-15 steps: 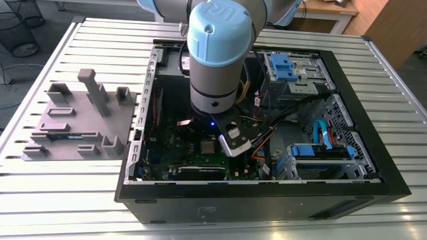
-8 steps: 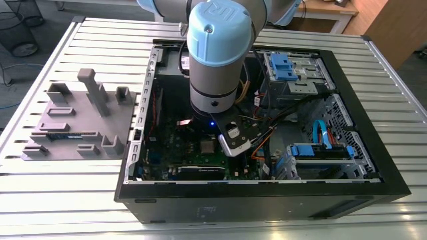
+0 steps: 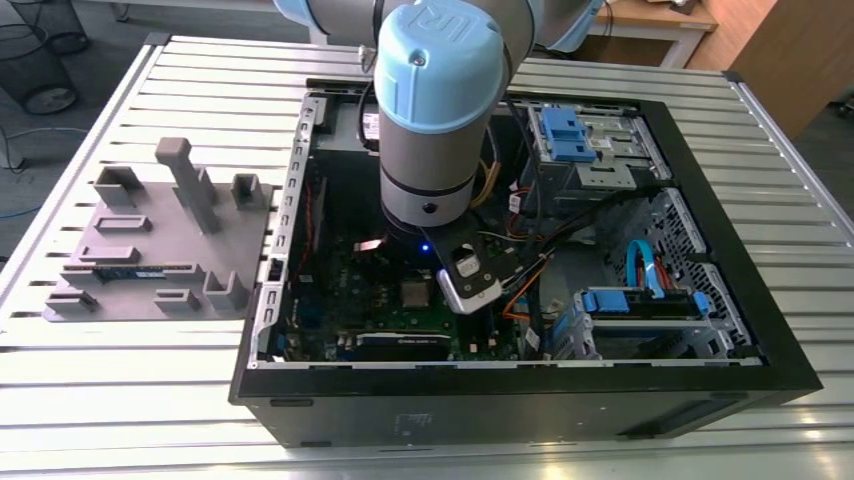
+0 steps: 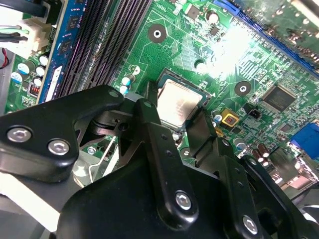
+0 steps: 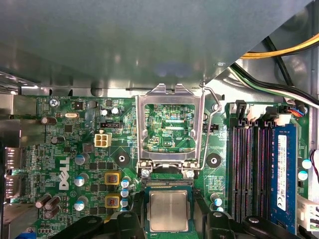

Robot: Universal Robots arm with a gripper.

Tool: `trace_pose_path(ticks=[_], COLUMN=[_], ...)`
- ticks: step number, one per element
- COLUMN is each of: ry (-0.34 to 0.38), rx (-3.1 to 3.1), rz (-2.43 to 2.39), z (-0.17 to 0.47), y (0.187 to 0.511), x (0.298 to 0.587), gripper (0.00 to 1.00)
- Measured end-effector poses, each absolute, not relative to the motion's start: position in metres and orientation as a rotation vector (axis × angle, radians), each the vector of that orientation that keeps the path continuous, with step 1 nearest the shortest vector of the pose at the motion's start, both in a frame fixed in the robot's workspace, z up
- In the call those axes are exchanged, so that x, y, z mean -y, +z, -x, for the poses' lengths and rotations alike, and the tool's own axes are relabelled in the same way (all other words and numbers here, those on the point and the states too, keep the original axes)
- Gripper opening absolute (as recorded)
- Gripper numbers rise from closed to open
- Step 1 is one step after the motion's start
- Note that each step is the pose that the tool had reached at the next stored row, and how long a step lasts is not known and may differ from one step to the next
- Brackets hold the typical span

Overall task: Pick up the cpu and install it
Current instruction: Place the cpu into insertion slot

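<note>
The cpu [image 5: 168, 210] is a small silver square lying flat over the motherboard socket, just below the raised metal socket frame [image 5: 170, 97]. Both wrist views show my gripper [image 4: 177, 107] straddling the cpu [image 4: 179, 101], with a black finger [image 4: 152, 117] against one edge and the other finger [image 4: 203, 130] against the opposite edge. The jaws look shut on the chip. In the exterior view the arm's wrist [image 3: 461, 275] reaches down into the open computer case [image 3: 521, 400], low over the green board.
A grey tray [image 3: 200, 255] with upright blocks and a blue memory stick [image 3: 134, 270] lies on the slatted table at the exterior view's left. Memory slots [image 5: 249, 169], cables [image 5: 279, 55], blue drive bays [image 3: 574, 135] and case walls crowd the socket.
</note>
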State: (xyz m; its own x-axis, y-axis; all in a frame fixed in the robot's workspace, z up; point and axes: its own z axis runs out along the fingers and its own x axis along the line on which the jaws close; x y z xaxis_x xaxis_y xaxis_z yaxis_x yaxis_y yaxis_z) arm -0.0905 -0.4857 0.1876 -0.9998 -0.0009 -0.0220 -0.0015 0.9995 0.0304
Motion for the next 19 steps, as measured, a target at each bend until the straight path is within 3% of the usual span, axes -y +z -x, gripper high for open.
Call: trace_pose_path(ticks=[19], ry=[0.053], rx=[-3.119], rz=[0.002], z=[0.0911], y=[0.1911], x=[0.4857], gripper=[0.48])
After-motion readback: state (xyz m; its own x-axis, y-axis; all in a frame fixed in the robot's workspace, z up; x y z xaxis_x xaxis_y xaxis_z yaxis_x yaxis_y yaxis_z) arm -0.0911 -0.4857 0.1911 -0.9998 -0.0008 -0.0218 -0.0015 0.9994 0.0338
